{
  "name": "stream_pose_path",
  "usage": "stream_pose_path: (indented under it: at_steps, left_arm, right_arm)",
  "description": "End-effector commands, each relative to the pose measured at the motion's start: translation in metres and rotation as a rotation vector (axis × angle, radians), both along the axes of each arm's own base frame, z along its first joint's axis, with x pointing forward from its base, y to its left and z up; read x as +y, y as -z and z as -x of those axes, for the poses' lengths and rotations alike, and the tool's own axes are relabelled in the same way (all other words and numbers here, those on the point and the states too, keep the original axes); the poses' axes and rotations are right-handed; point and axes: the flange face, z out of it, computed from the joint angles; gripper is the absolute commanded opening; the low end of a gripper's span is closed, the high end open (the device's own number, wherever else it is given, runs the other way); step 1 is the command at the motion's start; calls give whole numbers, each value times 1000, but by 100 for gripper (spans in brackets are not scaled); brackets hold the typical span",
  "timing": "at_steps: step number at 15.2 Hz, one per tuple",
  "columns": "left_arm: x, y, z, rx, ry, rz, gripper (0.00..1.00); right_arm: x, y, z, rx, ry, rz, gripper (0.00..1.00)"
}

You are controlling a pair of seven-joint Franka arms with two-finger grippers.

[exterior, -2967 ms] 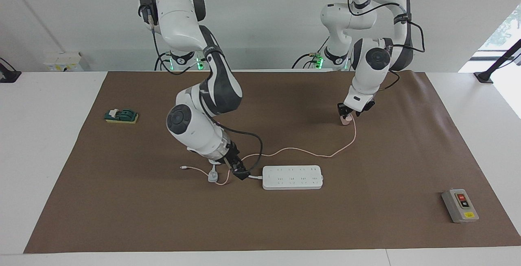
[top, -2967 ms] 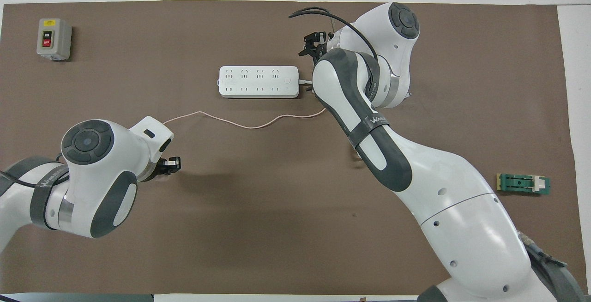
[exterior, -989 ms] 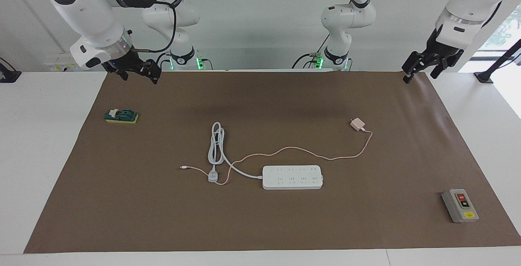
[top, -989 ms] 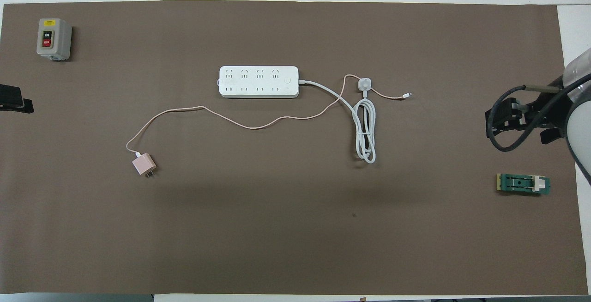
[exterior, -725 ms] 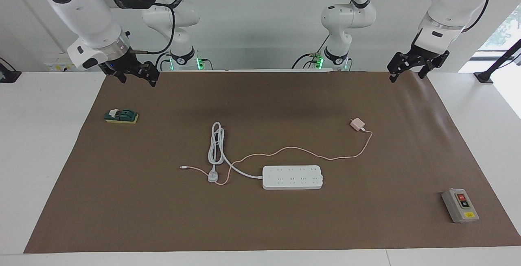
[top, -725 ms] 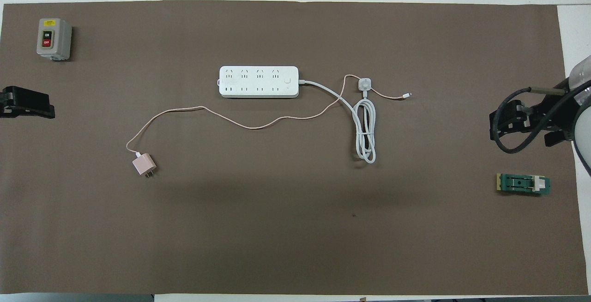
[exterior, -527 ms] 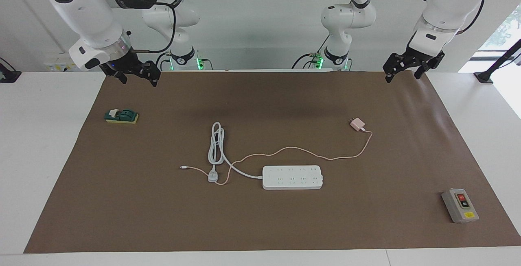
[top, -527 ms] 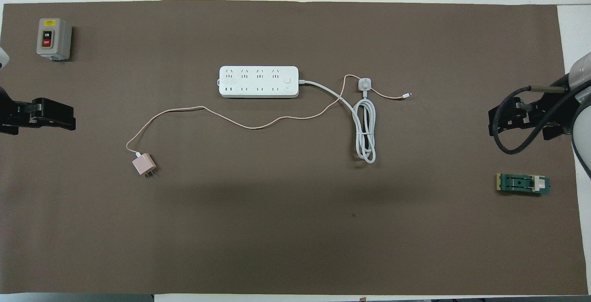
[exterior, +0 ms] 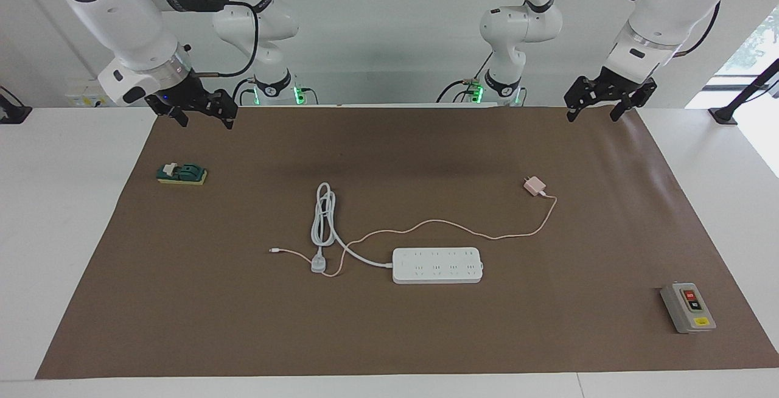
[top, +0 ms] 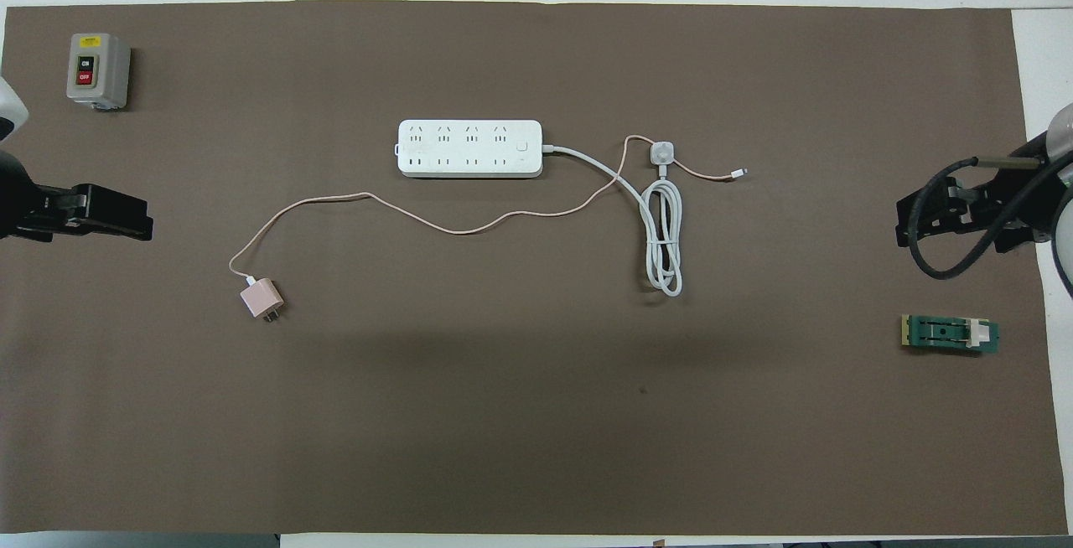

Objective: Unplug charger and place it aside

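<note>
The pale-pink charger lies unplugged on the brown mat, nearer to the robots than the white power strip and toward the left arm's end. Its thin pink cable runs past the strip to the coiled white cord and white plug. My left gripper is open and empty, raised over the mat's edge at the left arm's end. My right gripper is open and empty, raised over the mat's edge at the right arm's end.
A grey switch box stands at the mat's corner farthest from the robots, at the left arm's end. A green and yellow block lies near the right arm's end, below the right gripper.
Both arms have lifted off the mat and pulled back, and the left gripper has let go of the charger. In the last second the left gripper drifted toward the table's middle.
</note>
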Motion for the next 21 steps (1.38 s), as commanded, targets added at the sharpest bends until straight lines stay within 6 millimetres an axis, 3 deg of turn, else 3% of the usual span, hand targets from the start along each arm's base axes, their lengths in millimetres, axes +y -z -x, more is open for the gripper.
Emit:
stream_pose_path:
  at_steps: [1,8,21]
  left_arm:
    - [0,0,3,6,-14,11,100]
    - [2,-3,4,-1,-11,4,100]
    - [3,-3,4,-1,-11,4,100]
  right_arm:
    - [-4,-4,2,-10,-14,-31,100]
    - [-40,-7,4,-5,36,-17,100]
    - [-43,-9,-12,-119,36,4,100]
